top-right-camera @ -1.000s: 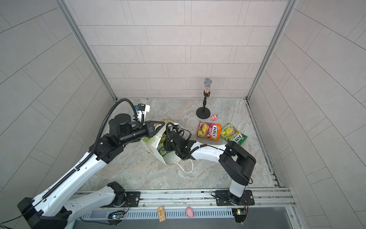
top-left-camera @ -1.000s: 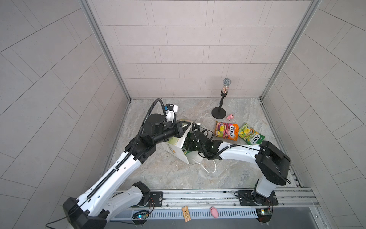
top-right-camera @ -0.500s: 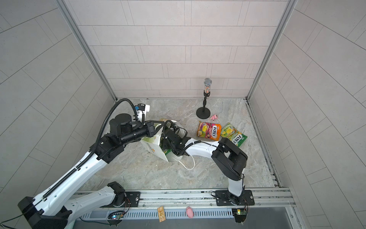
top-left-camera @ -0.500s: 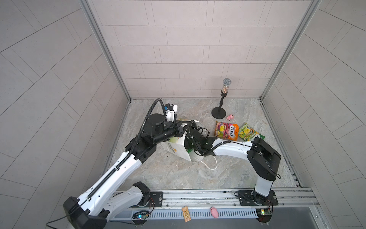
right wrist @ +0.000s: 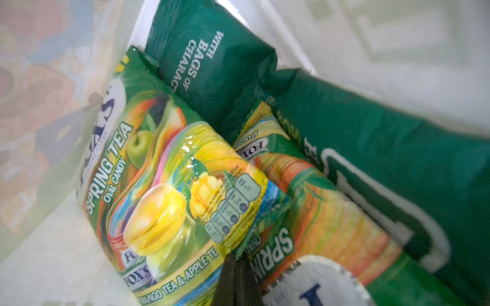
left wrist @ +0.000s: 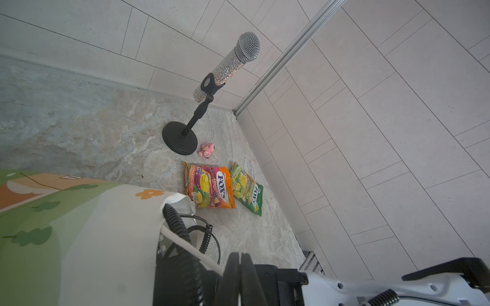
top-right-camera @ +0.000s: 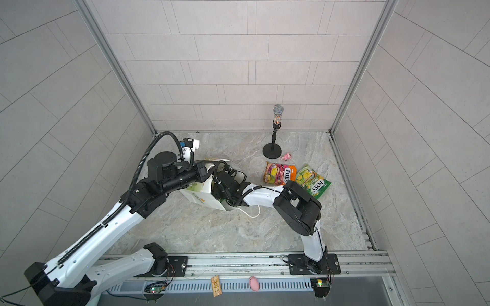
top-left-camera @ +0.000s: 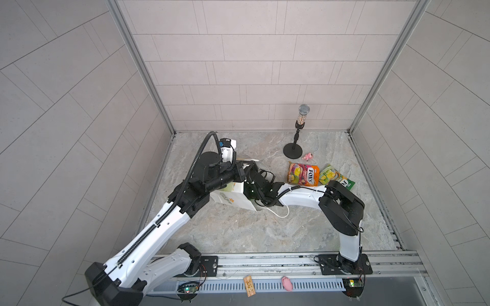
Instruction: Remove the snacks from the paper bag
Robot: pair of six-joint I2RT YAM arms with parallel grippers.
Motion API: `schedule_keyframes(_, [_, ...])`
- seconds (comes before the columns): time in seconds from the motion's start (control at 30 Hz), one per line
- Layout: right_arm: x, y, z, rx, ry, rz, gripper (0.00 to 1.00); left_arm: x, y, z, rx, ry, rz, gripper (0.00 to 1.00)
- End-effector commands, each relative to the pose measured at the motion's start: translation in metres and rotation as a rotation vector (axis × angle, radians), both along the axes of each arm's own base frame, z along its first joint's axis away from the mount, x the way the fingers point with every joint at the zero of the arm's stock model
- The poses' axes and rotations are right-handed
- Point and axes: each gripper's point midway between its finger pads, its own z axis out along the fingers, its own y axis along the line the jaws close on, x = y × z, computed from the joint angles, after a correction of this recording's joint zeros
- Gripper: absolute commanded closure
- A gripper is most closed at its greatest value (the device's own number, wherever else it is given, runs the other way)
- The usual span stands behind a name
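Two sweets packets lie outside the bag, three packets inside.

Both top views:
- orange sweet packet (top-left-camera: 302,173) and yellow-green sweet packet (top-left-camera: 334,180): flat on the stone floor (top-left-camera: 238,238), side by side, right of centre, well apart from the bag.
- paper bag (top-left-camera: 232,199): white, flower logo facing up, held at a slant left of centre. One cord handle (top-left-camera: 278,213) trails on the floor.
- left gripper (top-left-camera: 244,171): at the bag's rim.
- right arm (top-left-camera: 305,194): reaches into the bag's mouth, with its tool hidden inside.
- microphone on a stand (top-left-camera: 297,132): upright near the back wall, with a pink toy (top-left-camera: 307,156) just beside its base.

Left wrist view:
- left gripper (left wrist: 241,275): jaws pressed together on a white cord of the paper bag (left wrist: 79,225), whose near side shows green hills.
- beyond the bag: orange sweet packet (left wrist: 209,186), yellow-green sweet packet (left wrist: 248,190), pink toy (left wrist: 207,150) and microphone on a stand (left wrist: 228,66).

Right wrist view, inside the bag:
- right gripper (right wrist: 237,267): jaws closed on the sealed corner of the Spring Tea packet (right wrist: 169,185).
- second Spring Tea packet (right wrist: 326,212): lies just beside it.
- dark green crisp bag (right wrist: 384,159): behind both, against the white paper wall.
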Motion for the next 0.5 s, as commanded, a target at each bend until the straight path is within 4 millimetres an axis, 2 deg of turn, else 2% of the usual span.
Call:
schedule_keyframes(0.0, [-0.002,-0.002,0.015,0.024,-0.042,0.036,1.00,-0.010,0.002,0.013,-0.004,-0.051,-0.020,1.00])
schedule_keyframes(0.47, [-0.017,-0.021,0.055,0.055,-0.126,0.132,1.00,-0.002,0.024,-0.001,0.079,-0.040,0.099,1.00])
